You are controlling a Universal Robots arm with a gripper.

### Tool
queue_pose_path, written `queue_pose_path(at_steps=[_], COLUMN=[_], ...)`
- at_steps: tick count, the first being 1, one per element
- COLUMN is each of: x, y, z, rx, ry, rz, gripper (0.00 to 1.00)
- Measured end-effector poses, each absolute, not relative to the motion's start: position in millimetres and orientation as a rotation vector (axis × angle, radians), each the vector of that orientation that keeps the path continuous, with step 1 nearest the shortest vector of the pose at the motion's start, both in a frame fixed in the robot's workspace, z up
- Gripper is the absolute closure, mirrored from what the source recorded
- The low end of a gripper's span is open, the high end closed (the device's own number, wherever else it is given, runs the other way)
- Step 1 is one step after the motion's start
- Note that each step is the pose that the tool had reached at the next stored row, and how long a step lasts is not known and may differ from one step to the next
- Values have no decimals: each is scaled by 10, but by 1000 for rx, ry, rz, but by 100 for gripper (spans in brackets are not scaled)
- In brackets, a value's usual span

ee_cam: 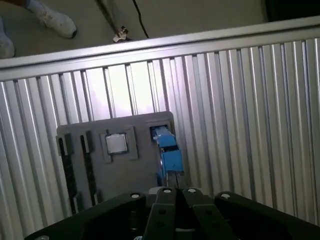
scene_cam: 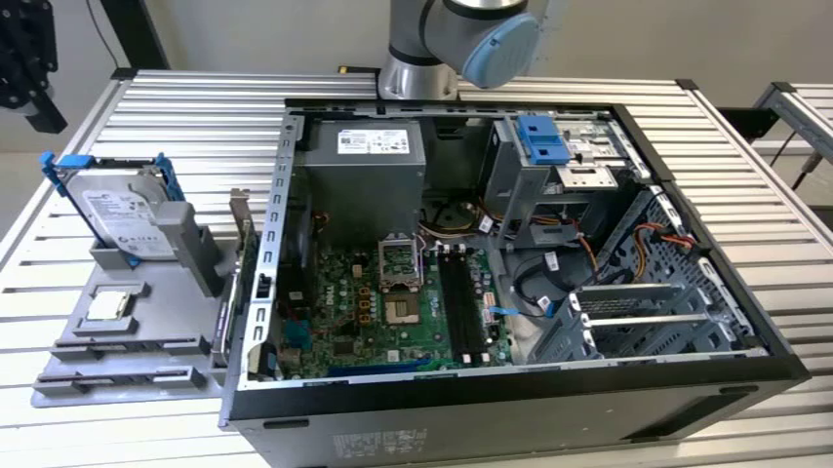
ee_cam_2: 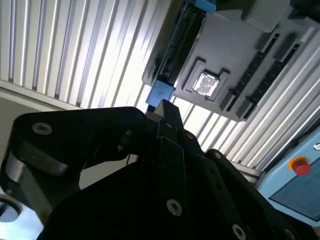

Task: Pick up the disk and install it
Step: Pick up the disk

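Note:
The disk [scene_cam: 124,210], a silver-grey drive with a white label in a blue rail bracket, stands on edge in a slot of the grey fixture [scene_cam: 131,341] at the exterior view's left. Both wrist views look down on it edge-on, showing its blue bracket [ee_cam: 169,150] and dark edge [ee_cam_2: 180,45]. My black gripper [scene_cam: 37,97] hangs high at the exterior view's top left, apart from the disk. Its fingertips [ee_cam: 177,191] [ee_cam_2: 167,107] sit close together, shut with nothing between them.
A small square silver chip [scene_cam: 109,304] [ee_cam: 116,143] [ee_cam_2: 205,84] lies in the fixture beside the disk. The open computer case [scene_cam: 521,409] stands to the exterior view's right, with a blue latch [scene_cam: 540,141] on its drive bay. A ribbed metal table [scene_cam: 182,107] carries everything.

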State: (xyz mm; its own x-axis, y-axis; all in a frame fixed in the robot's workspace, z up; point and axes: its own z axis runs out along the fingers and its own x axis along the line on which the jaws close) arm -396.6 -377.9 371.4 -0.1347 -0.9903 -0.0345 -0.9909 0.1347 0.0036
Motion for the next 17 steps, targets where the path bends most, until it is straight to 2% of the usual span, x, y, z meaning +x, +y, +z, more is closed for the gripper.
queue_pose_path(at_steps=[17], x=[-3965], y=[-3780], z=[3712], rx=[-2345], ry=[2050], rz=[34], gripper=[100])
